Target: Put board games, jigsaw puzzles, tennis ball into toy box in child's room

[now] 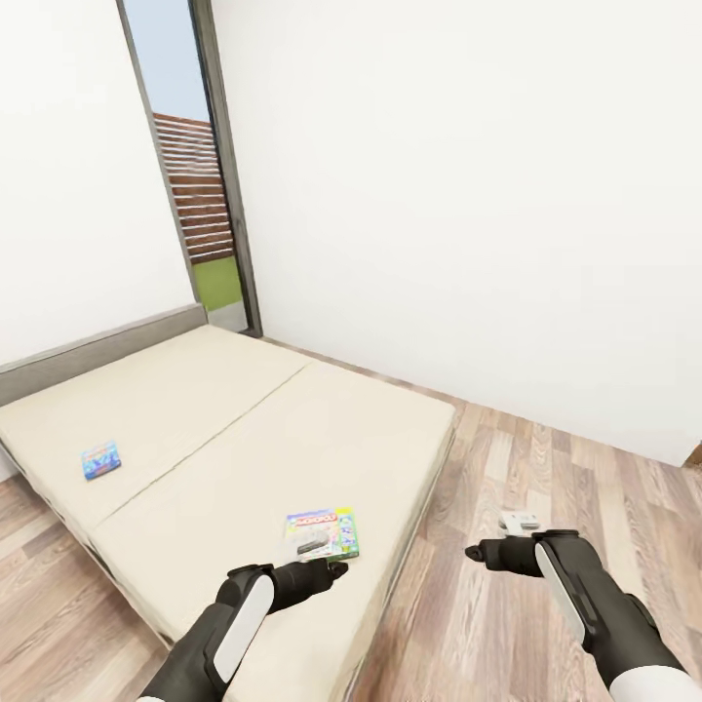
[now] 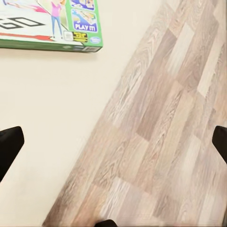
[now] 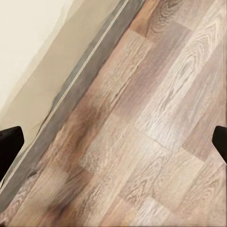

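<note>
1. A bed (image 1: 224,429) with a cream mattress is lying across the left half of the head view, its grey headboard (image 1: 97,353) running at about 10 o'clock.
2. A green-white game (image 1: 322,533) is lying flat on the mattress near the foot edge, at about 4 o'clock from the bed's middle.
3. A smaller blue game (image 1: 101,459) is lying flat on the mattress well apart from it, at about 9 o'clock.
4. The left gripper (image 1: 336,567) is hovering over the mattress just beside the green-white game's near edge, apart from it. In the left wrist view its fingertips (image 2: 9,146) are sitting at opposite edges, so the jaws are spread wide with nothing between them, and the game's corner (image 2: 52,23) is showing beyond them.
5. The right gripper (image 1: 473,553) is hanging over the plank floor (image 1: 546,468) at about 4 o'clock from the bed, near its side. Its fingertips (image 3: 9,142) are likewise spread wide and empty.
6. A tall window (image 1: 195,166) is standing at 12 o'clock behind the headboard.
</note>
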{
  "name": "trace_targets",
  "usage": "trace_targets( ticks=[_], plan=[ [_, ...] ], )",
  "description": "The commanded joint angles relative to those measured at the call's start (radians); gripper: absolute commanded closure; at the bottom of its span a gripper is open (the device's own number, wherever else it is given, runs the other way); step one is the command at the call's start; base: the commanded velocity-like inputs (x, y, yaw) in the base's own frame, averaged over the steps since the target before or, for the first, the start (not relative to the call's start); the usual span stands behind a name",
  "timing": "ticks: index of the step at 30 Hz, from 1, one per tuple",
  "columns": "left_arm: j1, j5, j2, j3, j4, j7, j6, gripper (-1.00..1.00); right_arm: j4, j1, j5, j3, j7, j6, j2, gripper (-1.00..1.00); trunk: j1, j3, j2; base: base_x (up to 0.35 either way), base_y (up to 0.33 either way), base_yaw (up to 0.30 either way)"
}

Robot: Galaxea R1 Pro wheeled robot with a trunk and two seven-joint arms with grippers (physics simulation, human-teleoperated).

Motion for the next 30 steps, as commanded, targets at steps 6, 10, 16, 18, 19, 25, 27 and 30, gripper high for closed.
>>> trace_targets(
  ticks=[6, 10, 16, 18, 19, 25, 27, 30],
  plan=[
    [0.000, 0.005, 0.000, 0.000, -0.001, 0.002, 0.004, -1.00, -0.001, -0.001, -0.006, -0.001, -0.001, 0.005, 0.000, -1.00, 0.000, -0.001, -0.001, 0.000, 0.001, -0.151],
    [0.000, 0.005, 0.000, 0.000, -0.001, 0.002, 0.004, -1.00, -0.001, -0.001, -0.006, -0.002, -0.001, 0.005, -0.001, -1.00, 0.000, -0.001, -0.001, 0.000, 0.025, -0.075],
    [0.000, 0.005, 0.000, 0.000, -0.001, 0.001, 0.004, -1.00, -0.001, -0.001, -0.006, -0.003, -0.001, 0.005, -0.001, -1.00, 0.000, -0.001, -0.001, 0.000, 0.141, -0.036],
    [0.000, 0.005, 0.000, 0.000, -0.001, 0.002, 0.003, -1.00, -0.001, -0.001, -0.006, -0.003, -0.001, 0.005, -0.001, -1.00, 0.000, -0.001, -0.001, 0.000, 0.219, -0.017],
    [0.000, 0.005, 0.000, 0.000, -0.001, 0.002, 0.003, -1.00, -0.001, -0.001, -0.006, -0.003, -0.001, 0.005, -0.001, -1.00, 0.000, -0.001, -0.001, 0.000, 0.227, -0.016],
    [0.000, 0.005, 0.000, 0.000, -0.001, 0.003, 0.003, -1.00, -0.001, -0.001, -0.006, -0.003, -0.001, 0.005, -0.001, -1.00, 0.000, -0.001, -0.001, 0.000, 0.214, -0.066],
    [0.000, 0.004, 0.000, 0.000, -0.001, 0.003, 0.003, -1.00, -0.001, -0.001, -0.006, -0.004, -0.001, 0.005, -0.001, -1.00, 0.000, -0.001, -0.001, 0.000, 0.131, -0.156],
    [0.000, 0.004, 0.000, 0.000, -0.001, 0.003, 0.003, -1.00, -0.001, -0.001, -0.006, -0.004, -0.001, 0.005, -0.001, -1.00, 0.000, -0.001, -0.001, 0.000, 0.098, -0.188]
  ],
)
